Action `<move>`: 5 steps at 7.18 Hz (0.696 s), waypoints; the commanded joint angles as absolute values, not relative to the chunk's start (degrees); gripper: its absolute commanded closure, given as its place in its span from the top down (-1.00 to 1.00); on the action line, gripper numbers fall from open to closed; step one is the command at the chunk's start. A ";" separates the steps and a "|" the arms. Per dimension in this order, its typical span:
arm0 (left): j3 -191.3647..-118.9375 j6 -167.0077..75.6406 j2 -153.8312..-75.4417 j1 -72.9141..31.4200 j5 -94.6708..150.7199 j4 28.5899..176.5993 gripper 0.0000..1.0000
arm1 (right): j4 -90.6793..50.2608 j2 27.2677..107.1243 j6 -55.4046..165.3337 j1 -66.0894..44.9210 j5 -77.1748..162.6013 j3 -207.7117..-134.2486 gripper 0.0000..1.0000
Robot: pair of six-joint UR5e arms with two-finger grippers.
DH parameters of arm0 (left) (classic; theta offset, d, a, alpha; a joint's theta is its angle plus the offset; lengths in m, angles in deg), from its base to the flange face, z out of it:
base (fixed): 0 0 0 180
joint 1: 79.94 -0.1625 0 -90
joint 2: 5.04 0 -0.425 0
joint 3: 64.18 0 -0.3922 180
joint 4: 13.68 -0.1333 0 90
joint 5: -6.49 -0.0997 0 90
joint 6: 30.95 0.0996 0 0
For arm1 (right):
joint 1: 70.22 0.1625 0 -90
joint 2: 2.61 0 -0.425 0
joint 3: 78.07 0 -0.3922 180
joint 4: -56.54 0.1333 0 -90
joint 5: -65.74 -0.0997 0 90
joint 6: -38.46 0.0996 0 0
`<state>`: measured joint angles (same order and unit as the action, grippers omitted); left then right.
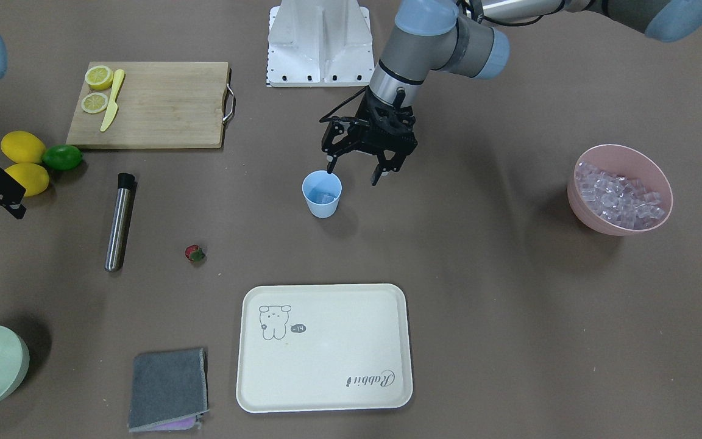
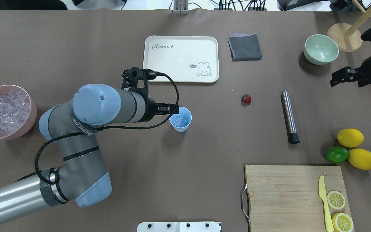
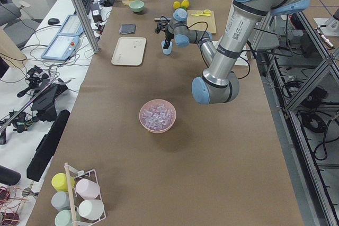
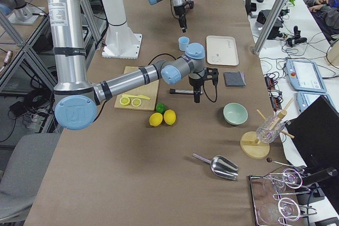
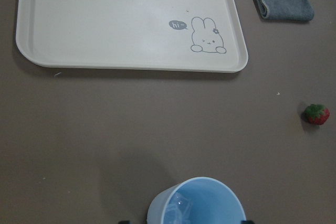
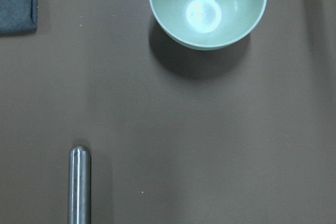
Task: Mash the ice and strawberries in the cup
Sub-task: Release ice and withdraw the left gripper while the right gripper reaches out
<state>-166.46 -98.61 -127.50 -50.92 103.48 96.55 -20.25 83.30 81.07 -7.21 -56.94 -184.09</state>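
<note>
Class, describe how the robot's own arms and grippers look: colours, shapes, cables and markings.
The left arm and right arm are silver-grey tubes with pale blue joint caps and black bands; a black cable loops along the left one. The left gripper and right gripper are black, angular, with two slim jaws.

Overhead and front cameras look steeply down from opposite sides, sharing the tray (image 2: 181, 58) and cup (image 2: 187, 121)
</note>
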 commanded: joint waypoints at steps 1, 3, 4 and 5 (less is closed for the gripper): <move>-176.10 -78.46 -126.07 -46.31 106.24 71.46 1.00 | -20.28 80.73 80.92 -8.94 -57.05 -183.81 1.00; -179.31 -62.92 -121.89 -34.05 117.51 64.19 1.00 | -20.72 79.22 81.00 -10.88 -56.78 -183.72 1.00; -178.71 -56.16 -116.89 -26.06 125.50 64.45 1.00 | -20.72 79.13 81.52 -11.41 -56.96 -183.89 1.00; -177.83 -50.09 -108.49 -21.11 130.63 64.80 1.00 | -20.54 79.13 83.88 -12.55 -56.61 -183.89 1.00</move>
<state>-178.42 -58.24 -116.93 -28.61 123.01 65.00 -20.67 79.29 81.83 -11.33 -56.84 -183.83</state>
